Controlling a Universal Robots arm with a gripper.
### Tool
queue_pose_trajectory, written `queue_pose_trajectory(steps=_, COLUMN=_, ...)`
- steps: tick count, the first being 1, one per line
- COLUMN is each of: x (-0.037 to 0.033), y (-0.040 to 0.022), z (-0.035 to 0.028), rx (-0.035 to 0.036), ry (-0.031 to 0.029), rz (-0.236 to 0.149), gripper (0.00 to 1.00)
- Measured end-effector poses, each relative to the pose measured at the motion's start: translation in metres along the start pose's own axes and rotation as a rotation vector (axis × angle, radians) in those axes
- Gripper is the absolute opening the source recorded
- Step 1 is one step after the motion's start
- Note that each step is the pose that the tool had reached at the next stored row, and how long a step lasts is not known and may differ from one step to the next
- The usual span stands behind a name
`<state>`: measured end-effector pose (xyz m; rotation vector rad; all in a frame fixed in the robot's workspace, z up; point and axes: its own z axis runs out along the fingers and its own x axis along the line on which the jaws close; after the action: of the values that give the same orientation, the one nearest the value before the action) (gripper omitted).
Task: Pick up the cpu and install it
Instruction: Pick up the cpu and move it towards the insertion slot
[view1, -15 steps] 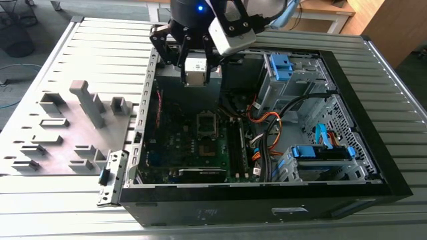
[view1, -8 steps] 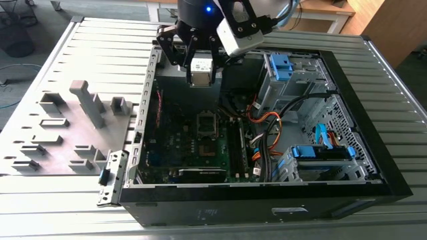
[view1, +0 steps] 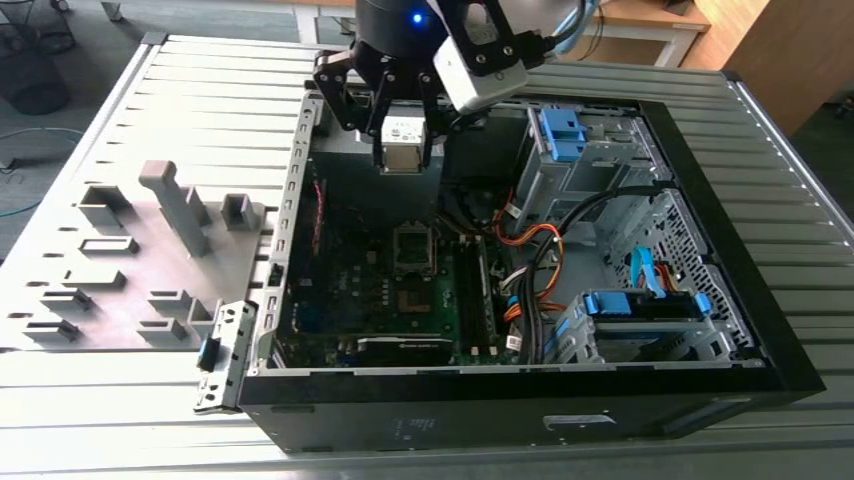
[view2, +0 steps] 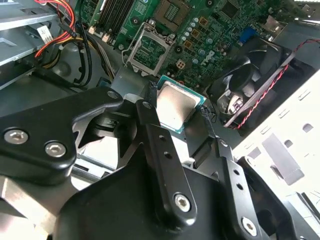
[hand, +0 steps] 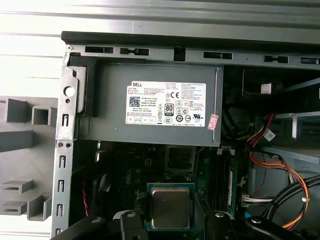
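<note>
In the exterior view the open case (view1: 441, 420) lies on a slatted table (view1: 134, 420). The gripper (view1: 403, 150) hangs over its far end, clamped on the cpu (view1: 403, 158) and clear of the walls. The socket (view1: 414, 245) below is open. A tray (view1: 120, 280) of grey blocks lies beside the case.

In the second wrist view the fingers (view2: 148, 117) pinch the cpu (view2: 176, 107) by opposite edges, above the gap between socket (view2: 148, 50) and fan (view2: 250, 85).

In the first wrist view the cpu (hand: 171, 206) is held level near the socket (hand: 181, 159), with the power supply (hand: 155, 107) beyond.
</note>
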<state>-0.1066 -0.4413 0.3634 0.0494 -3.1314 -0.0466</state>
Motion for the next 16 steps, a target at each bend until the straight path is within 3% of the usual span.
queue_pose_trajectory(steps=5, x=0.0000, y=-0.0021, z=0.0000, rx=0.0000, ry=0.0000, rz=0.000, gripper=0.47)
queue_pose_trajectory(steps=13, x=0.0004, y=-0.0119, z=0.0006, rx=0.0000, ry=0.0000, rz=0.000, gripper=0.47)
queue_pose_trajectory(steps=16, x=0.0004, y=-0.0122, z=0.0008, rx=0.0000, ry=0.0000, rz=0.000, gripper=0.47)
